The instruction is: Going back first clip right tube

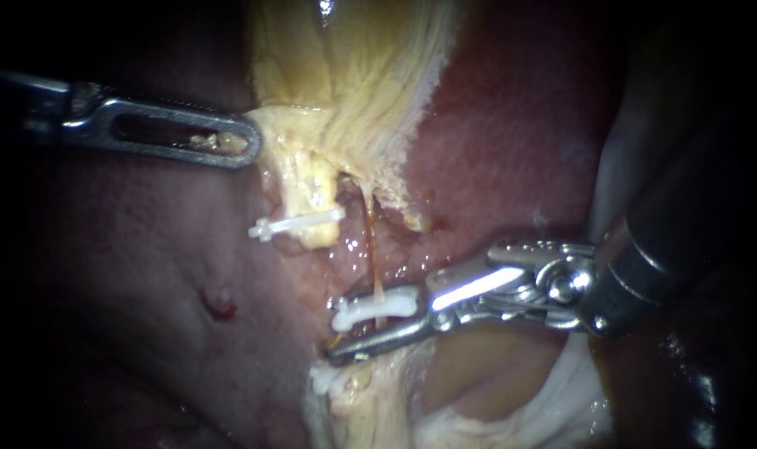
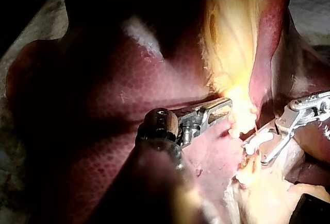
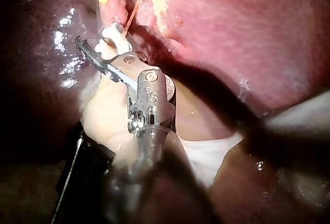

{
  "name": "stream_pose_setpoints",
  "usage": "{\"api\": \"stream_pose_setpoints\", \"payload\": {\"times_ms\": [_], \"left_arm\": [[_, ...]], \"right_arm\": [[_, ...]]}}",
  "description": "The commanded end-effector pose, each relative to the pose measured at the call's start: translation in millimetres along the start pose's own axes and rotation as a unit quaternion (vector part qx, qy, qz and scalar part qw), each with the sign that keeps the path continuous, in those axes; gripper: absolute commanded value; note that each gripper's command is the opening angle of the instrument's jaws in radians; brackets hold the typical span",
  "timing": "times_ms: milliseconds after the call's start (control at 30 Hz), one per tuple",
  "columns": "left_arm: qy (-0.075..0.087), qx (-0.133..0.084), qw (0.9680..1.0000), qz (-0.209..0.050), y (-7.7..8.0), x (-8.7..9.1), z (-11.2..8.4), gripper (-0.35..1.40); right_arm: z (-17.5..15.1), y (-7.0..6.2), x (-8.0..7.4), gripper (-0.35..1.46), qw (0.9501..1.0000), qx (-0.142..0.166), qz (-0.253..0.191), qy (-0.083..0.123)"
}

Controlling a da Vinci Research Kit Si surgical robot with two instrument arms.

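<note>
Surgical lab, liver [image 2: 93, 131] on white pad [image 2: 312, 0]

Left instrument [image 1: 247, 143] and right instrument [image 1: 345, 333]: bare polished metal, gleaming where the light strikes. Upper clip [image 1: 297, 223] and lower clip [image 1: 374, 308]: white, smooth plastic with a dull sheen. Liver [image 1: 519, 141]: wet, smooth and glossy, its surface finely mottled in a honeycomb pattern. Gallbladder [image 1: 353, 75]: pale yellow, fibrous and stringy, ragged along its edge. Tube [image 1: 372, 249]: a thin amber, translucent strand. Pad [image 2: 312, 0] under the liver: pale, matt, dimpled; whether it is cloth or paper cannot be told.
</note>
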Motion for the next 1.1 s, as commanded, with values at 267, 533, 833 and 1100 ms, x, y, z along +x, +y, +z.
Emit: {"api": "stream_pose_setpoints", "payload": {"times_ms": [267, 533, 833, 1100], "left_arm": [[0.0, 0.0, 1.0, 0.0, 0.0, 0.0, 0.0, -0.35], [0.0, 0.0, 1.0, 0.0, 0.0, 0.1, -0.1, -0.35], [0.0, 0.0, 1.0, 0.0, 0.0, 0.0, -0.1, -0.35], [-0.003, -0.004, 1.0, 0.002, 0.1, 0.7, 0.8, -0.35]], "right_arm": [[-1.2, 2.3, -1.4, 0.49, 0.9958, -0.035, -0.084, 0.008], [-5.9, 1.1, -2.0, 0.5, 0.9881, -0.035, -0.149, 0.005], [-13.7, -0.6, 0.1, 0.5, 0.9796, -0.059, -0.192, 0.009], [-15.7, -1.3, 0.8, 0.5, 0.9773, -0.065, -0.201, 0.009]]}}
